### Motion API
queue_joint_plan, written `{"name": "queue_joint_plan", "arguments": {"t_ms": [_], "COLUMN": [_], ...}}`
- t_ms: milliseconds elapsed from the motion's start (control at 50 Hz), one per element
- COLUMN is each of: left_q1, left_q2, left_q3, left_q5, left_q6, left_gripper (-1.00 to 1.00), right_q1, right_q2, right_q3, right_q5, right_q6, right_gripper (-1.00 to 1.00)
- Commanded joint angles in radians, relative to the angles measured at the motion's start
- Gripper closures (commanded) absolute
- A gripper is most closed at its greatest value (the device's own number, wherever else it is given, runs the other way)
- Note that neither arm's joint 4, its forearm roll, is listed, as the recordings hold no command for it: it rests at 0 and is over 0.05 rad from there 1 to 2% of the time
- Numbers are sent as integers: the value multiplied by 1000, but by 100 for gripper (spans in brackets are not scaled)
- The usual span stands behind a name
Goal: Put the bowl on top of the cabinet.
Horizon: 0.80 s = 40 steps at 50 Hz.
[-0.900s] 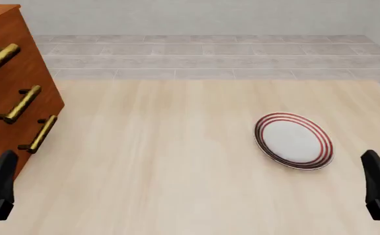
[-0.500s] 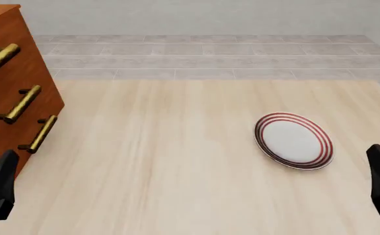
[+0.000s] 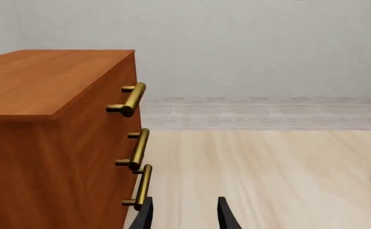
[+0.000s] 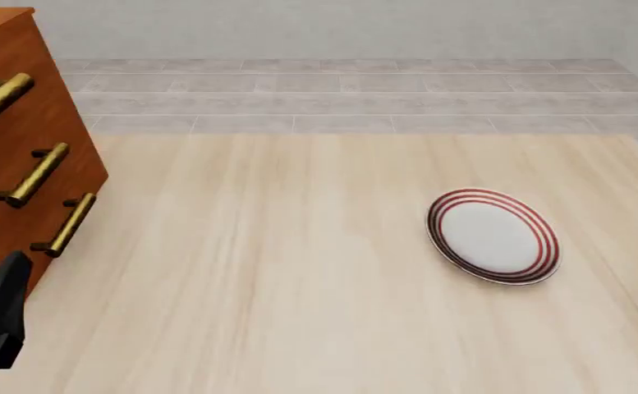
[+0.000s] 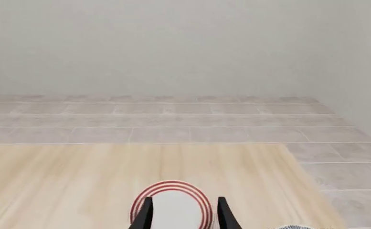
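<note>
Right pincer (image 5: 182,214) parted, empty, withdrawn from front view's lower right | left pincer (image 3: 184,214) parted, empty, unmoved | patterned bowl's pale rim (image 5: 293,227) barely glimpsed, pickup judged pending.

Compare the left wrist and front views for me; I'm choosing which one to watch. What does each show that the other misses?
Only the left wrist view shows much of the cabinet's flat top and both open fingertips of the left gripper. Only the front view shows the whole plate; the left wrist view catches just its edge. Both show the cabinet front with three handles, the table and the tiled floor. Neither shows the bowl.
</note>
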Motion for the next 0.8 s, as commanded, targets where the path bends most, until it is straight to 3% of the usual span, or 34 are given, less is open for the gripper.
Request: {"name": "queue_joint_plan", "arguments": {"t_ms": [20, 80, 120, 160, 280, 540, 680, 720, 800], "left_q1": [-1, -4, 2, 2, 2, 4, 0, -5, -3], "left_q2": [-5, -5, -5, -5, -6, -6, -6, -6, -6], "left_q3": [-2, -1, -1, -1, -3, -5, -8, -8, -8], "left_q5": [0, -1, -1, -1, -6, -13, -15, -16, -17], "left_q6": [-9, -7, -6, -9, -10, -12, -12, -10, -10], "left_gripper": [-100, -100, -100, -100, -100, -100, -100, -100, -100], "right_q1": [-61, -96, -138, -165, -202, -290, -333, -372, -389], "right_q2": [112, 129, 151, 141, 170, 265, 289, 289, 309], "right_q3": [-137, -151, -165, -172, -229, -322, -345, -354, -368], "right_q5": [68, 80, 86, 93, 145, 221, 229, 231, 262], "right_q6": [-8, -31, 2, -47, -14, -55, -14, -50, -55], "right_gripper": [-100, -100, -100, -100, -100, -100, -100, -100, -100]}}
